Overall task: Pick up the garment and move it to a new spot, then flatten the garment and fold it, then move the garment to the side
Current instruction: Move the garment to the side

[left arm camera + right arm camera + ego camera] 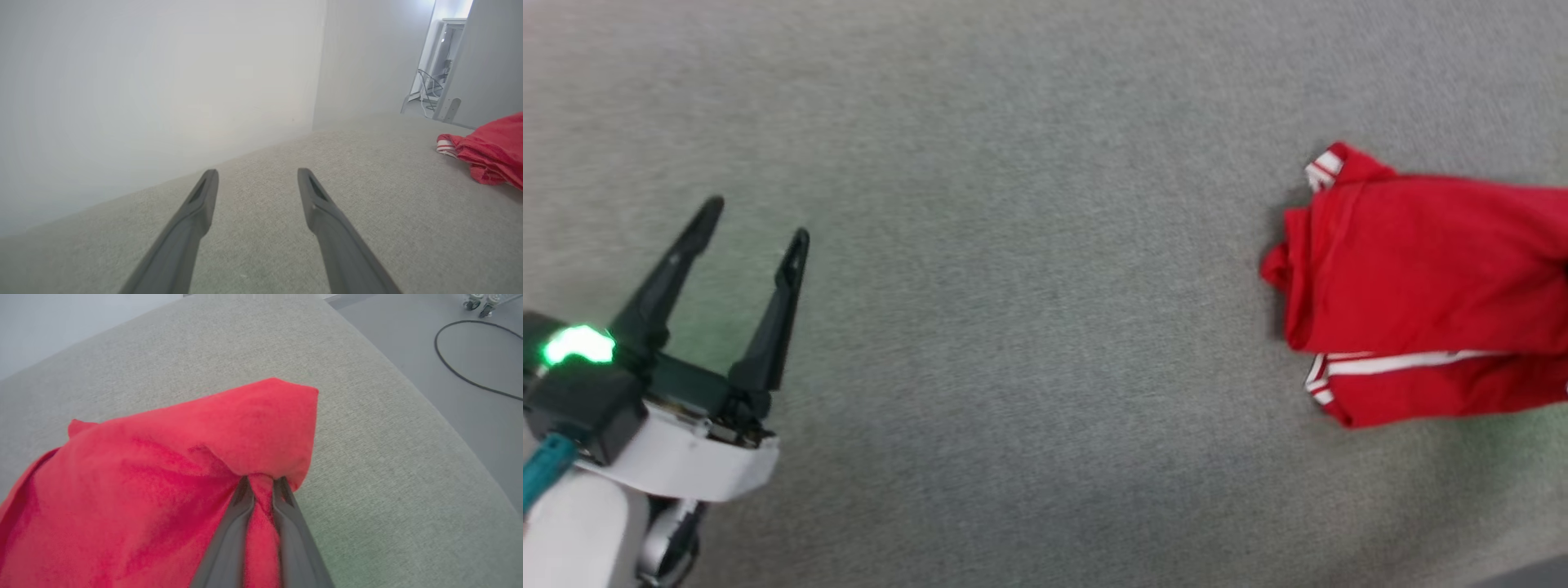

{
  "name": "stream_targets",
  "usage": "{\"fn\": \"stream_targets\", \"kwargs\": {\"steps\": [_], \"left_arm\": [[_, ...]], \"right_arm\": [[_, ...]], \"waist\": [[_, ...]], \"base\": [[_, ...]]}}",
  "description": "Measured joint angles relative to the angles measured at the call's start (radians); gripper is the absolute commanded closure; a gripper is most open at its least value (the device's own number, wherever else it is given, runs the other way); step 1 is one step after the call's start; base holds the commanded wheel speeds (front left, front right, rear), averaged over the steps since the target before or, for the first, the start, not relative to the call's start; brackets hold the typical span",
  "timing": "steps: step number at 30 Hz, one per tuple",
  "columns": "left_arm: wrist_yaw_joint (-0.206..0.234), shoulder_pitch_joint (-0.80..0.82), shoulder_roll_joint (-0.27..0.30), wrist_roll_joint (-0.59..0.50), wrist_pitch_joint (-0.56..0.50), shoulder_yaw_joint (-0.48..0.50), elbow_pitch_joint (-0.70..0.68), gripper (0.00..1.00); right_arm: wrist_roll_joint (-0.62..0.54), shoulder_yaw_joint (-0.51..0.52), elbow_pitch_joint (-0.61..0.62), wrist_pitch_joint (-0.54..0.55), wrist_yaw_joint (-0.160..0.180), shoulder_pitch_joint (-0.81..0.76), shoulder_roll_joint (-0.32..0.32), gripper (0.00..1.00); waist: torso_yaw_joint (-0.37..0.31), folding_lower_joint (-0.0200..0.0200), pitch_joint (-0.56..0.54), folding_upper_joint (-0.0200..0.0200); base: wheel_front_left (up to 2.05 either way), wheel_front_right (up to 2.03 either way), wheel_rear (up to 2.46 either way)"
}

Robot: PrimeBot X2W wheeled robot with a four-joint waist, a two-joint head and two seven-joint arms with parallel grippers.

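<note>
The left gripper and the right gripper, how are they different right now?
1. The left gripper has its jaws spread wide apart; the right gripper has its jaws pinched nearly together.
2. The left gripper holds nothing; the right gripper is clamped on a fold of the red garment.
3. The left gripper sits over bare grey fabric surface, apart from the garment; the right gripper is right at it.
Both have two long dark jaws.

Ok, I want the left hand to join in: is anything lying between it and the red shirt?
Nothing visible does. Just grey surface lies between the open left hand and the shirt, which the right hand pinches by a fold.
</note>
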State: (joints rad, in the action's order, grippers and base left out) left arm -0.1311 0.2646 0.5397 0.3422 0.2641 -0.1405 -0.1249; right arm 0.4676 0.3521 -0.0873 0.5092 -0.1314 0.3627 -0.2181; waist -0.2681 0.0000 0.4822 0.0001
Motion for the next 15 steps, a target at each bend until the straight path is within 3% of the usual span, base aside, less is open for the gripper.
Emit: {"fn": "stream_targets", "kwargs": {"steps": [15], "left_arm": [[0.000,0.128,0.161,0.011,0.000,-0.031,-0.092,0.00]], "right_arm": [[-0.174,0.047,-0.195,-0.188,0.000,0.207,-0.110,1.00]], "waist": [[-0.074,0.0000,0.131,-0.0001]], "base": [[0.00,0.00,0.00]]}}
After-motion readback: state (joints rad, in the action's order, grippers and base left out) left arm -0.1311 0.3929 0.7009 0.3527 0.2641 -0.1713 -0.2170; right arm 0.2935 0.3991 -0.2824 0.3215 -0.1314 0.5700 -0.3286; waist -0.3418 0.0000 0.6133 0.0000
